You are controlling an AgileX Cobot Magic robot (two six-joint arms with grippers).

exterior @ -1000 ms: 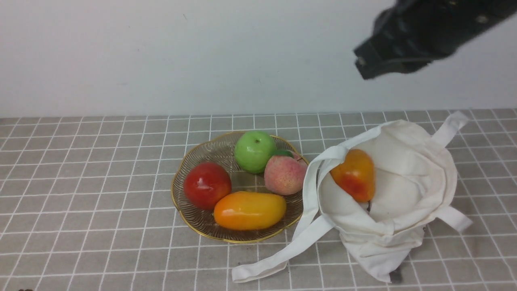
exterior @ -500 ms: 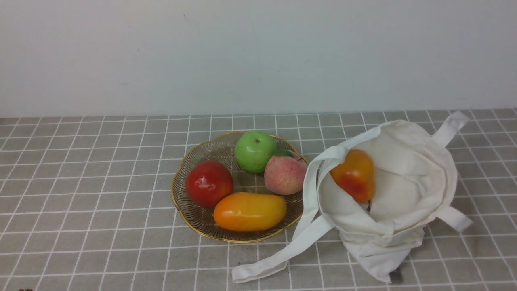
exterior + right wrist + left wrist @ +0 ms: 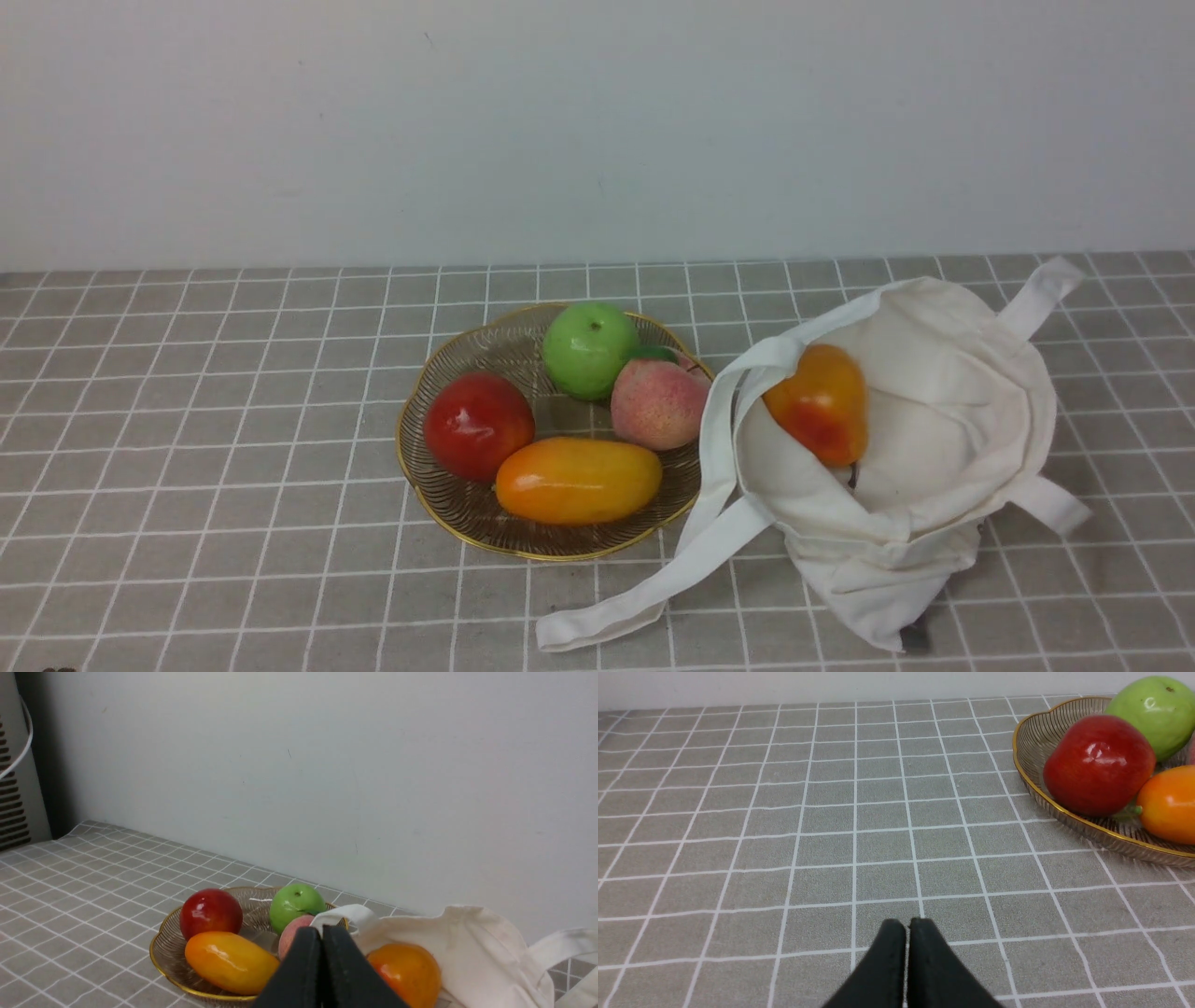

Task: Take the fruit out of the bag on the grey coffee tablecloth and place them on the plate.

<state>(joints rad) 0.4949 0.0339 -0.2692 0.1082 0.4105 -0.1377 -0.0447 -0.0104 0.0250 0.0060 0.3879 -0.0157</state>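
- The right arm, a second ago dark in the upper right corner of the front view, is now gone from it. Neither arm shows there.
- Reading: the right arm has pulled back, and a drop-off seems just finished.
- Green apple (image 3: 590,350) sits at the far side of the plate (image 3: 457,509), touching a pink peach (image 3: 659,403). A red apple (image 3: 478,427) and a long orange fruit (image 3: 577,481) lie nearer.
- Stubby orange fruit (image 3: 820,403) remains in the open bag (image 3: 943,373), leaning on the wall nearest the plate. One piece left, I judge.
- Bag lies on the tablecloth (image 3: 233,420), just right of the plate, with one strap at the rim.
- Right gripper (image 3: 321,933): fingers pressed together, holding nothing, raised on the near side of bag and plate.
- Left gripper (image 3: 907,921): fingers together, empty, low over bare cloth, well left of the plate.
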